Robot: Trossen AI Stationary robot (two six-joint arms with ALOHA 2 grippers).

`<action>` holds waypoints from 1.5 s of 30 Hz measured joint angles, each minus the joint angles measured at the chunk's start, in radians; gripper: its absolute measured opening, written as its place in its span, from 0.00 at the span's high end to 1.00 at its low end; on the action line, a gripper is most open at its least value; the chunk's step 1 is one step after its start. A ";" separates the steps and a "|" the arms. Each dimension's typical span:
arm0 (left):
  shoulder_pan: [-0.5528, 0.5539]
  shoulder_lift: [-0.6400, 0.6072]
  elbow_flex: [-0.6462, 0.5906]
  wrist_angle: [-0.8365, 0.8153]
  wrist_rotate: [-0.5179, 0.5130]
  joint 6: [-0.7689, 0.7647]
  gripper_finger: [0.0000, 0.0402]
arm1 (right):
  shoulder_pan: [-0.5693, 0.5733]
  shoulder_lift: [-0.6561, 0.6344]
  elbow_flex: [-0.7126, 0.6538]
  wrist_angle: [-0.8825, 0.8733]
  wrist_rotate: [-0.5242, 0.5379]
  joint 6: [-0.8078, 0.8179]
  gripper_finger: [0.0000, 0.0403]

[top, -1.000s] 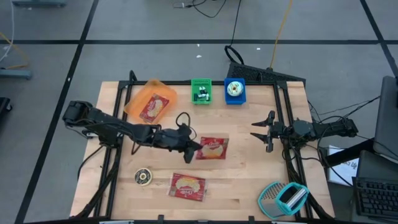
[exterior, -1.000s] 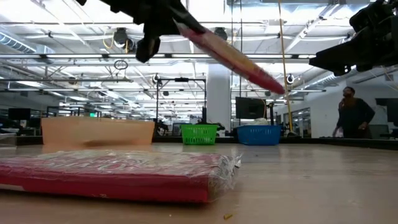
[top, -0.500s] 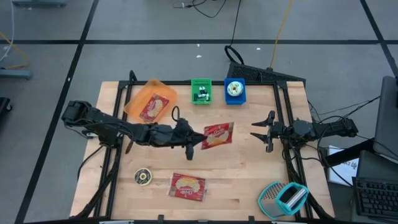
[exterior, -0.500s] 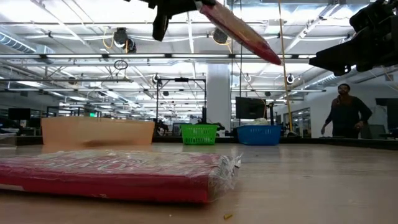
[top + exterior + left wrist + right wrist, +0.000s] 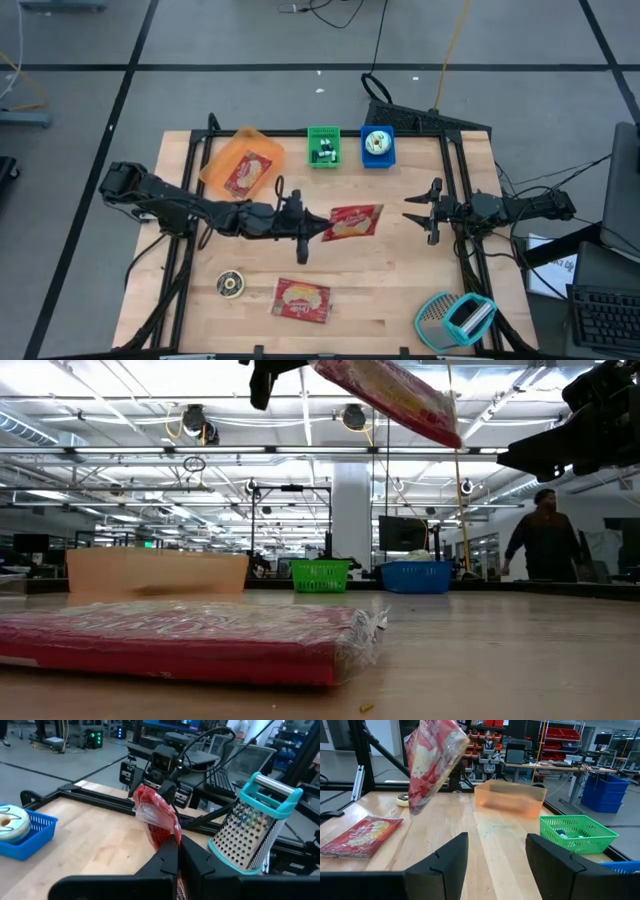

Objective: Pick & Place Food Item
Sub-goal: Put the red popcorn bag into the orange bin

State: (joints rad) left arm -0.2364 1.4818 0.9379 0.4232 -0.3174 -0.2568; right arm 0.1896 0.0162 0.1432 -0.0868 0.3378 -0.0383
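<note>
Food packet (image 5: 352, 222): red, clear-wrapped, flat, tilted above table (image 5: 400, 290) centre; left gripper (image 5: 305, 227) pinches its 9 o'clock edge. Right gripper (image 5: 425, 212) spread at 3 o'clock.

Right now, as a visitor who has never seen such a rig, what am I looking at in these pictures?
Two dark robot arms work at a wooden table. One picture looks straight down from above, one looks level across the tabletop, and two come from cameras on the arms' wrists. The left gripper is shut on a red food packet, holding it in the air above the table. The right gripper waits open near the table's right side. On the table lie another red packet, an orange bin holding a packet, a green basket, a blue basket, a small round tin and a teal-handled grater.
</note>
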 joint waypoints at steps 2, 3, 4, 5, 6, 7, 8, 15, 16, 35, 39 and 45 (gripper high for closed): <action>-0.005 0.000 0.000 0.005 -0.009 0.009 0.99 | 0.000 0.000 0.000 0.000 0.000 0.000 0.54; -0.009 0.000 0.000 0.010 -0.017 0.014 0.99 | 0.000 0.000 0.000 0.000 0.000 0.000 0.54; -0.012 0.000 0.000 0.018 -0.025 0.021 0.99 | 0.000 0.000 0.000 0.000 0.000 0.000 0.54; -0.015 0.000 0.000 0.026 -0.029 0.030 0.99 | 0.000 0.000 0.000 0.000 0.000 0.000 0.54; -0.016 0.000 0.000 0.033 -0.033 0.038 0.99 | 0.000 0.000 0.000 0.000 0.000 0.000 0.54; -0.018 0.000 0.000 0.039 -0.040 0.043 0.99 | 0.000 0.000 0.000 0.000 0.000 0.000 0.54; -0.020 0.000 0.000 0.043 -0.053 0.045 0.99 | 0.000 0.000 0.000 0.000 0.000 0.000 0.54; -0.020 -0.038 0.000 -0.012 -0.171 0.012 0.99 | 0.000 0.000 0.000 0.000 0.000 0.000 0.54; -0.019 -0.045 0.000 -0.026 -0.189 0.011 0.99 | 0.000 0.000 0.000 0.000 0.000 0.000 0.54; -0.022 -0.162 0.000 -0.303 -0.498 -0.056 1.00 | 0.000 0.000 0.000 0.000 0.000 0.000 0.54; -0.022 -0.174 0.000 -0.380 -0.555 -0.101 1.00 | 0.000 0.000 0.000 0.000 0.000 0.000 0.54; -0.020 -0.190 0.001 -0.506 -0.646 -0.193 1.00 | 0.000 0.000 0.000 0.000 0.000 0.000 0.54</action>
State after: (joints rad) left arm -0.2562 1.2914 0.9386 -0.0825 -0.9634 -0.4501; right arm 0.1897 0.0161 0.1432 -0.0872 0.3379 -0.0383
